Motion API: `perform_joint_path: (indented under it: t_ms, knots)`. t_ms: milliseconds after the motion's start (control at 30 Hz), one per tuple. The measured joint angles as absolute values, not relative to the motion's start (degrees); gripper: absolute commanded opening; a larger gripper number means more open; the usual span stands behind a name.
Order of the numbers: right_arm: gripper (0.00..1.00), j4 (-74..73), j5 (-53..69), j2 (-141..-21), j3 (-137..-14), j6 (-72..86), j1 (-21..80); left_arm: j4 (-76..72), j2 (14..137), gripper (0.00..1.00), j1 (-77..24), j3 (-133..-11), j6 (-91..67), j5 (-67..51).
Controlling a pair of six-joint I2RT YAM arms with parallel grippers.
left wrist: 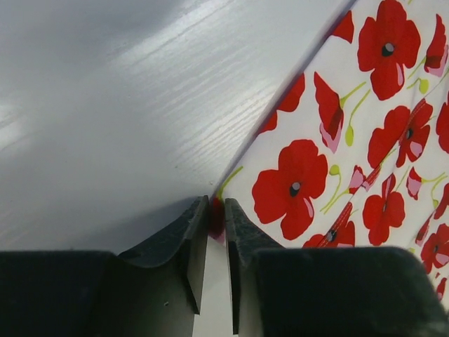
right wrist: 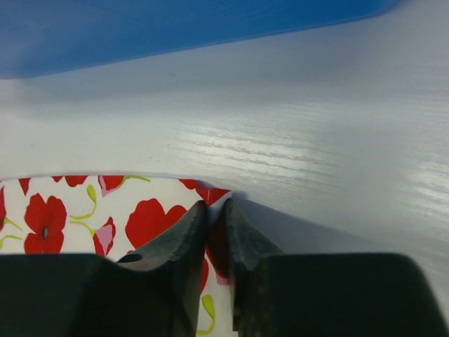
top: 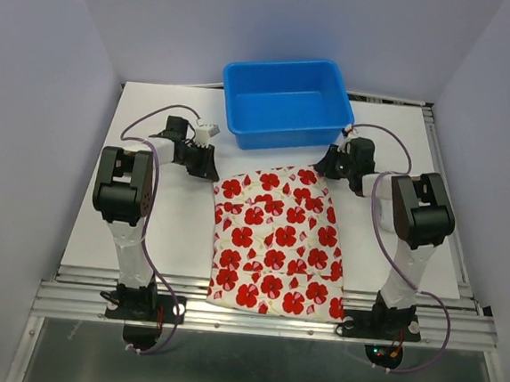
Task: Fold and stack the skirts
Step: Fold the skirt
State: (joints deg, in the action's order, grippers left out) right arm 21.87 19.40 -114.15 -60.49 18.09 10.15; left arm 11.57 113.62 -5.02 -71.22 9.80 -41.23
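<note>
The flowered skirt (top: 275, 240), white with red poppies, lies spread on the table between the arms, its near edge hanging at the front. My left gripper (top: 214, 171) is shut on its far left corner, which shows pinched between the pads in the left wrist view (left wrist: 216, 219). My right gripper (top: 321, 166) is shut on its far right corner, seen in the right wrist view (right wrist: 216, 223). The skirt fills the right of the left wrist view (left wrist: 351, 140). The plain white skirt lies at the right of the table, partly hidden under the right arm.
A blue plastic tub (top: 287, 103) stands at the back centre of the white table (top: 171, 228), just beyond the skirt's far edge; its wall shows in the right wrist view (right wrist: 140, 31). Grey walls close in the left and right sides.
</note>
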Motion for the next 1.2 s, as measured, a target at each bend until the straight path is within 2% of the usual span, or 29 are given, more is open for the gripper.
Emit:
perform_joint_path:
  t_ms: [100,133,433,700,1033,1200]
  knots:
    - [0.04,21.5,21.1,-114.1,-60.5,18.5,9.8,13.3,113.6,0.1,-5.0,-71.2,11.0,-41.6]
    - [0.01,21.3,21.9,-114.1,-60.5,18.9,9.7,13.8,113.6,0.01,-5.0,-71.2,11.4,-41.8]
    - [0.01,18.7,28.4,-110.0,-60.2,19.6,5.9,15.7,111.6,0.0,-4.8,-71.3,13.9,-41.6]
    - [0.01,16.2,35.1,-99.9,-60.1,17.9,2.7,14.9,100.9,0.0,-5.3,-71.9,18.9,-40.6]
    - [0.01,13.0,40.8,-100.2,-66.0,16.6,1.5,15.2,98.3,0.0,-5.4,-80.3,25.7,-39.6]
    - [0.01,10.6,46.4,-98.9,-67.1,12.2,0.8,15.6,92.9,0.0,-5.5,-75.5,32.9,-40.8]
